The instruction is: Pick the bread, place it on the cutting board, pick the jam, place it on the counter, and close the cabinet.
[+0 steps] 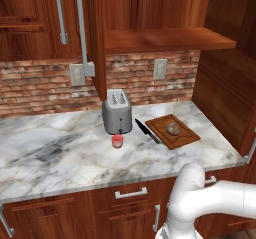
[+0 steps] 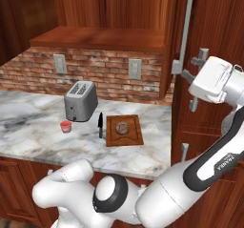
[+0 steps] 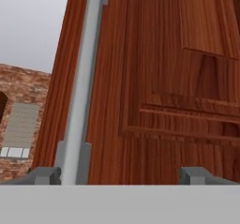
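The bread [image 1: 173, 128] sits on the cutting board [image 1: 186, 139], near the board's middle, with bare wood all round it. The board lies flat on the counter [image 1: 60, 153] toward its right end, close to the tall side panel there. A black-handled knife [image 1: 147, 131] lies just beside the board's left edge, and the toaster [image 1: 117, 111] stands further left against the brick wall. The jam [image 1: 117, 141] rests upright on the counter directly in front of the toaster, near it but apart, with open marble to its left and toward the counter's front edge.

The cabinet [image 1: 150, 13] is open: one door [image 2: 209, 26] stands swung out over the right end of the counter, its long silver handle [image 2: 185, 29] running along the door's edge. The gripper [image 2: 193, 81] is raised beside this door, its fingers spread wide and holding nothing (in the hand view the two tips [image 3: 47, 175] sit far apart, one at the handle's base, the other against the door panel).
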